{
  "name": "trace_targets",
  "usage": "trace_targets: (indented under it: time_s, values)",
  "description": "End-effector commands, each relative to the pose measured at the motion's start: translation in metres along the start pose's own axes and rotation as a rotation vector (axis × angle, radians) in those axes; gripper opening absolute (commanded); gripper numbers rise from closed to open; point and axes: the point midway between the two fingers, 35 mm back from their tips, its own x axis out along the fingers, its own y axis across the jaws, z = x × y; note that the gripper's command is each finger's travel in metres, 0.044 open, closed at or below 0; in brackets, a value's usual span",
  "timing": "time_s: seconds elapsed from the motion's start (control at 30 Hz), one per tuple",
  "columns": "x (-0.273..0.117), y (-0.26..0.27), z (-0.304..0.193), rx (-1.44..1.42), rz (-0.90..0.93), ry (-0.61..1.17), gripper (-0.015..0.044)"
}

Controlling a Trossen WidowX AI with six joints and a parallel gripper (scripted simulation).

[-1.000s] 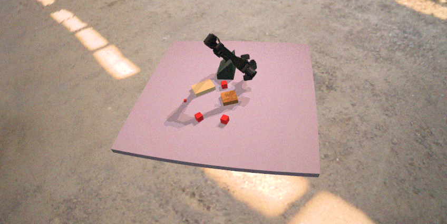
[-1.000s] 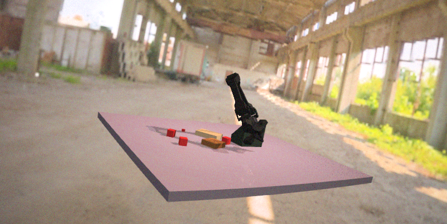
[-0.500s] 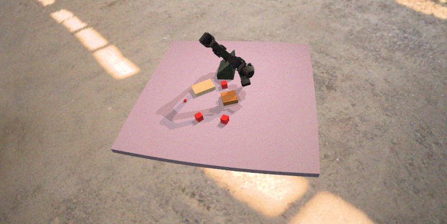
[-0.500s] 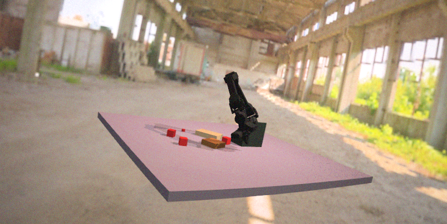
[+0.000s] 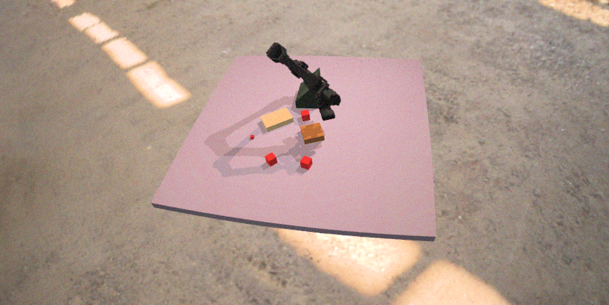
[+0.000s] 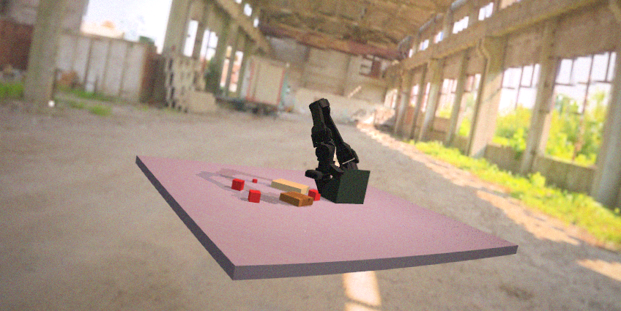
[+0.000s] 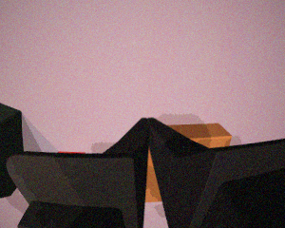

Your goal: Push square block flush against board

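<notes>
The square brown block (image 5: 312, 132) (image 6: 296, 198) (image 7: 199, 128) lies flat on the table. The long pale tan board (image 5: 276, 118) (image 6: 289, 185) lies flat to the block's left and farther back in the top view. A gap separates block and board, so no sides touch. My gripper (image 5: 327, 115) (image 6: 310, 173) (image 7: 146, 123) is shut and empty. It hangs above the table beside the arm's base, behind and to the right of the block in the top view. In the wrist view the fingers hide part of the block, and the board is not seen.
A red cube (image 5: 304, 115) (image 6: 313, 195) sits between the block and the dark arm base (image 5: 306, 96) (image 6: 351, 186) (image 7: 5, 152). Two red cubes (image 5: 271, 159) (image 5: 306, 162) stand nearer the front in the top view. A tiny red cube (image 5: 252, 136) (image 6: 255, 181) lies near the board.
</notes>
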Motion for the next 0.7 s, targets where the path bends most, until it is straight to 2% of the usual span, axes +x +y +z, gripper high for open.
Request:
trace_targets:
  time_s: [0.0,0.2,0.67]
  values:
    - [-0.003,-0.005,-0.004,-0.002,-0.021,0.013,0.0000]
    - [0.052,-0.006,-0.005,-0.001,-0.020,0.015,0.0000]
    - [0.052,-0.007,-0.017,-0.002,-0.020,0.014,0.0000]
